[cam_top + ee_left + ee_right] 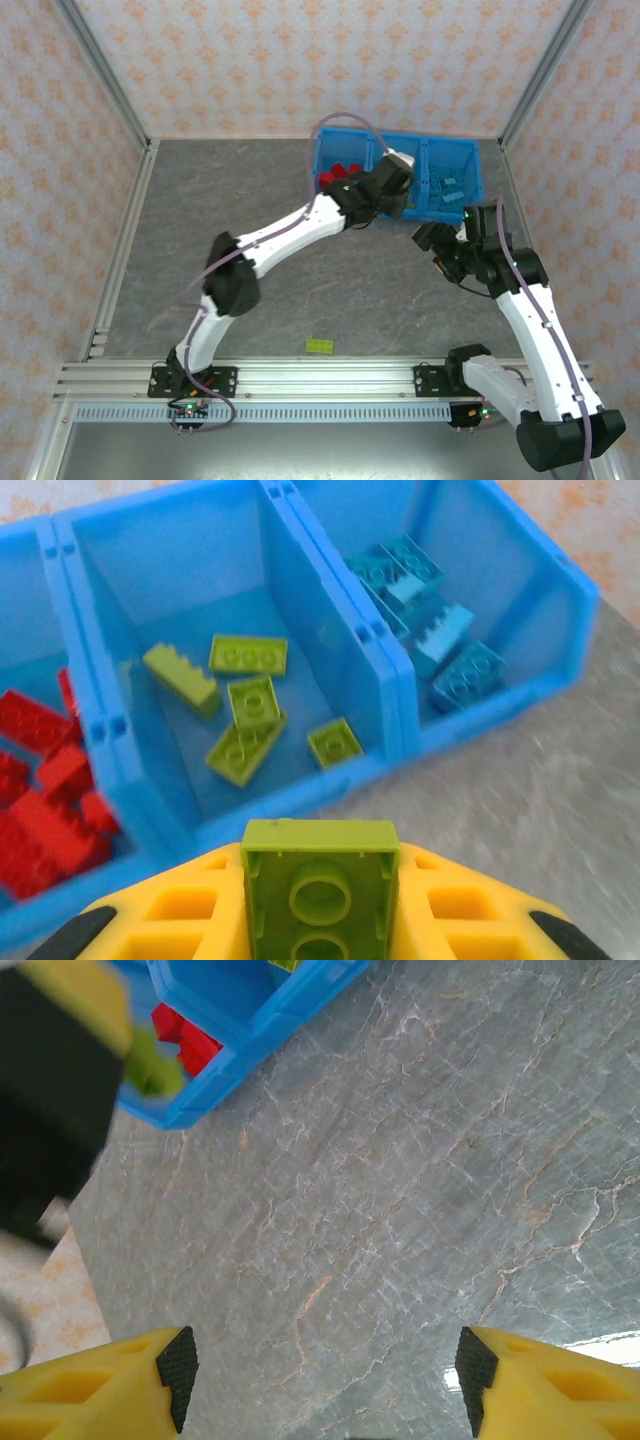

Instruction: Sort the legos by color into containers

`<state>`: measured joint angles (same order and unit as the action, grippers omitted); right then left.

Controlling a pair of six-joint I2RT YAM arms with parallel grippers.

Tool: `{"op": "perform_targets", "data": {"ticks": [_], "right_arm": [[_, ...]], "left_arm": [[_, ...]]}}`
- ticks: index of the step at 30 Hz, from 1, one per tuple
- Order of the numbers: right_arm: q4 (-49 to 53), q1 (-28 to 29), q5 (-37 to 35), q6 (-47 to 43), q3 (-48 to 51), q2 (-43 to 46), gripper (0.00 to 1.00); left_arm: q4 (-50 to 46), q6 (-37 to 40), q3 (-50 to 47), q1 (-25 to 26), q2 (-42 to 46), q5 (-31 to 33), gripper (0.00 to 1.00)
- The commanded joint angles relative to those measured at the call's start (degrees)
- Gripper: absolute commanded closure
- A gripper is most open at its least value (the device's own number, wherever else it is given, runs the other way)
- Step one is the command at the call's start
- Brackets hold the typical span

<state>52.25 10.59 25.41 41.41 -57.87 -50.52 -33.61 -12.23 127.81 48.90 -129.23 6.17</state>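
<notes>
The blue three-compartment bin point(477, 178) stands at the back of the table. In the left wrist view the bin point(300, 798) holds red legos point(40, 810) on the left, lime green legos point(245, 705) in the middle and light blue legos point(445, 645) on the right. My left gripper point(320, 912) is shut on a lime green lego point(320, 880), hollow underside facing the camera, just before the middle compartment's front wall. Seen from above, the left gripper point(405, 203) is at the bin's near edge. My right gripper point(325, 1375) hangs open over bare table; from above the right gripper point(437, 242) is near the bin's right front corner.
One lime green lego point(321, 346) lies alone on the table near the front rail. In the right wrist view the bin's corner point(270, 1020), with red legos point(185, 1042) inside, sits at the upper left, and the blurred left arm point(50, 1110) is beside it.
</notes>
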Motion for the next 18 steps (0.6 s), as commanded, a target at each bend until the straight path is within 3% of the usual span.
{"op": "perform_targets", "data": {"ticks": [1,5,8,10,12,15,18], "right_arm": [[0.33,0.26,-2.79,1.18,-1.79,1.88,0.29],[1.78,0.28,-3.52,0.79,-2.12,3.01,0.29],[2.82,0.28,-3.92,0.53,-2.42,3.69,0.29],[3.71,0.25,-4.21,0.08,-2.82,3.83,0.29],[4.09,0.22,-4.41,-0.11,-2.98,3.85,0.29],[4.01,0.27,-4.42,-0.11,-2.61,3.92,0.29],[5.01,0.23,-5.43,-0.86,-2.16,3.76,0.29]], "left_arm": [[-2.30,3.36,12.13,-2.55,-7.13,6.45,0.74],[-0.54,6.93,24.30,-3.71,-16.20,7.04,0.68],[3.26,8.48,27.32,-3.68,-18.69,6.60,0.60],[5.19,8.30,27.37,-3.73,-18.30,6.69,0.45],[5.12,7.72,27.33,-3.72,-16.94,6.46,0.40],[1.25,6.34,27.02,-3.67,-13.12,5.93,0.44],[-1.87,2.90,20.20,-4.03,-4.83,6.23,0.58]]}}
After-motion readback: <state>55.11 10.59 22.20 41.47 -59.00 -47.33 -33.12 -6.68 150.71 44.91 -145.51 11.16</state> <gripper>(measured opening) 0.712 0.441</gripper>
